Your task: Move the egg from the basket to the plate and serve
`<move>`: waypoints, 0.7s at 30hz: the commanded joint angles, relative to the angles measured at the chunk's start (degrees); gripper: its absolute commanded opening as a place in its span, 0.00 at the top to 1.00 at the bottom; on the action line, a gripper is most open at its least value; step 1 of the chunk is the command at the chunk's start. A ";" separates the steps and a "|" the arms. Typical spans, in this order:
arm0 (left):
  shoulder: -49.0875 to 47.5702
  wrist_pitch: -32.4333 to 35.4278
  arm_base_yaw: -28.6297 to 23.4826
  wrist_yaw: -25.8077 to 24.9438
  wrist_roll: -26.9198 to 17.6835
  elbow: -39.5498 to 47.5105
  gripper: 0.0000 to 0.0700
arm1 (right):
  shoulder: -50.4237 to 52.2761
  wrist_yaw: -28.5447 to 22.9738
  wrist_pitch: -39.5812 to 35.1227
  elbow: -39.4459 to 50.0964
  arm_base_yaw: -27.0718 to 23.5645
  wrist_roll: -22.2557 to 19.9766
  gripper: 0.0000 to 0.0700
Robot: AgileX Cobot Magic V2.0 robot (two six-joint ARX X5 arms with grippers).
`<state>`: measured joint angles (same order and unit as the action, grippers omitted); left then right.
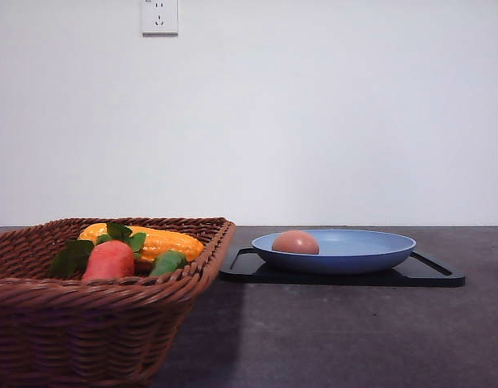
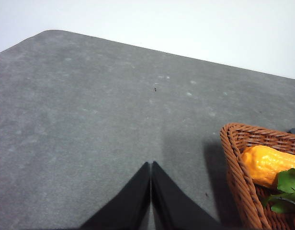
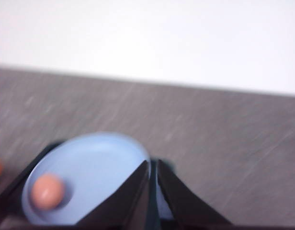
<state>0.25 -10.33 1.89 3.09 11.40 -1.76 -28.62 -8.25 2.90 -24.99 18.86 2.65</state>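
Front view: basket point(image 1: 95, 299) at the near left edge of the worktop point(image 1: 330, 331), holding corn point(image 1: 156, 240) and a carrot-like vegetable point(image 1: 109, 260). Bare worktop beside it on the right. Farther back, egg point(image 1: 295, 242) lies in the plate point(image 1: 370, 252) on the black tray point(image 1: 431, 277). Left gripper point(image 2: 151, 167) fingers together over bare worktop. Right gripper point(image 3: 152, 167) fingers nearly touching well short of the plate; that view is blurred.
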 commanded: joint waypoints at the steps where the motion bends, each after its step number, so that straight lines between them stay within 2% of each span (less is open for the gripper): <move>1: -0.07 -0.20 -0.07 -0.04 0.22 1.60 1.00 | 2.05 -0.69 -0.69 0.21 -0.61 -2.73 1.00; 4: -0.07 -0.20 -0.07 -0.04 0.22 1.60 1.00 | 7.48 1.59 -1.50 3.46 -3.19 -3.73 1.00; 9: -0.07 -0.20 -0.07 -0.04 0.22 1.60 1.00 | 16.01 8.54 -5.06 12.25 -8.84 -3.71 1.00; 13: -0.07 -0.20 -0.07 -0.04 0.22 1.60 1.00 | 21.93 13.33 -5.03 18.22 -12.16 -3.46 1.00; 21: -0.07 -0.20 -0.07 -0.04 0.22 1.60 1.00 | 27.13 14.32 -4.09 24.50 -12.86 -2.77 1.00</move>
<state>0.25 -10.33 1.89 3.10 11.40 -1.76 -1.78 6.02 -0.60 -0.89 5.98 -0.21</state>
